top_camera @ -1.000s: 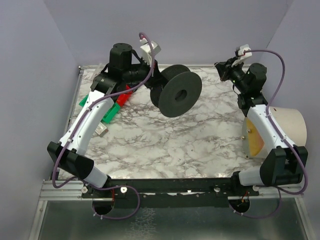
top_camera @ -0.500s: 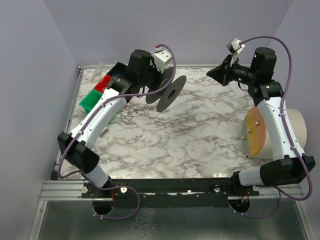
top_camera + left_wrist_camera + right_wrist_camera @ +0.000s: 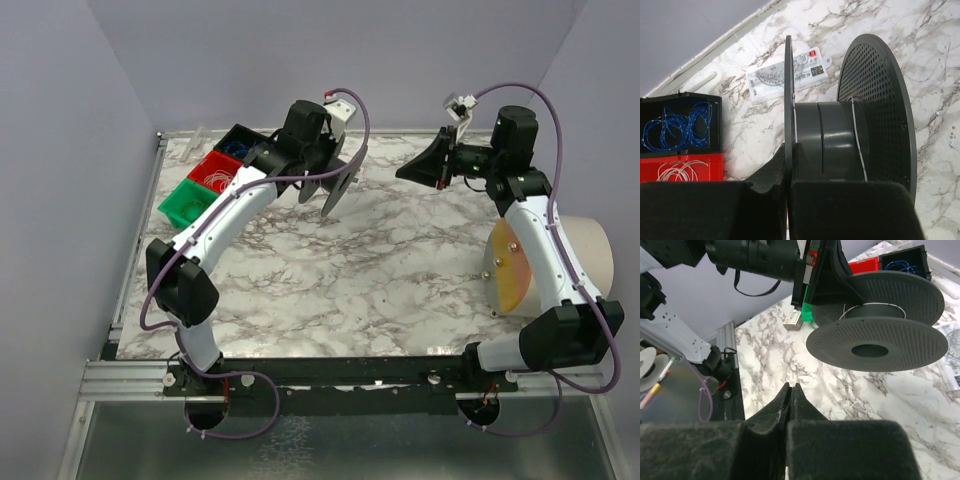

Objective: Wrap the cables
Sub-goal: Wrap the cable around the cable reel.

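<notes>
A big black two-flanged spool (image 3: 336, 186) hangs above the marble table at the back, edge-on in the top view. My left gripper (image 3: 318, 166) is shut on the rim of one flange. In the left wrist view the fingers (image 3: 789, 150) pinch that thin flange beside the grey hub (image 3: 835, 140). A thin white strand (image 3: 858, 140) circles the hub in a turn or two; I see no black strand. My right gripper (image 3: 402, 170) is shut and points at the spool from the right, apart from it. In the right wrist view its tips (image 3: 790, 386) sit below the perforated flange (image 3: 880, 340). No strand shows running to them.
Green (image 3: 185, 200), red (image 3: 212, 172) and black (image 3: 238, 140) bins stand at the back left; the black one holds blue wire (image 3: 680, 125). A clear protractor pack (image 3: 787, 75) lies beneath the spool. A large beige roll with an orange face (image 3: 560, 260) stands at the right edge.
My left arm lowered the spool and turned it more edge-on. My right gripper swung left toward the spool.
</notes>
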Available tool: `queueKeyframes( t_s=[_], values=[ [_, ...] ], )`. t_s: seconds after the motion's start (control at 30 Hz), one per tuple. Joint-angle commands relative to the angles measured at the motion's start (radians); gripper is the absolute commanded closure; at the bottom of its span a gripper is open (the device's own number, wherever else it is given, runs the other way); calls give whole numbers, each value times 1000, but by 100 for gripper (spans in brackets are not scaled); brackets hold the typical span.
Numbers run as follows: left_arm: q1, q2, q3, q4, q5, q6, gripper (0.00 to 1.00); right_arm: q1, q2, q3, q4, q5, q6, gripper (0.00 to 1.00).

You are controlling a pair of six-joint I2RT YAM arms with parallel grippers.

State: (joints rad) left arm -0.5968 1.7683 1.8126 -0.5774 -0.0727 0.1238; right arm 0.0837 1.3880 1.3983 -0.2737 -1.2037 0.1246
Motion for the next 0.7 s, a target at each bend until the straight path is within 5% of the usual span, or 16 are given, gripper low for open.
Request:
queueKeyframes(
  t_s=[0.0, 0.3, 0.67],
  values=[
    [-4, -12, 119, 55, 34, 35, 100, 2, 8, -19, -1, -9, -177, 93],
    [-9, -51, 248, -39, 254, 104, 100, 0, 79, -147, -6, 67, -699, 29],
    [-2, -94, 324, -41, 532, -15, 100, -1, 164, -261, -83, 66, -1210, 17]
  ],
)
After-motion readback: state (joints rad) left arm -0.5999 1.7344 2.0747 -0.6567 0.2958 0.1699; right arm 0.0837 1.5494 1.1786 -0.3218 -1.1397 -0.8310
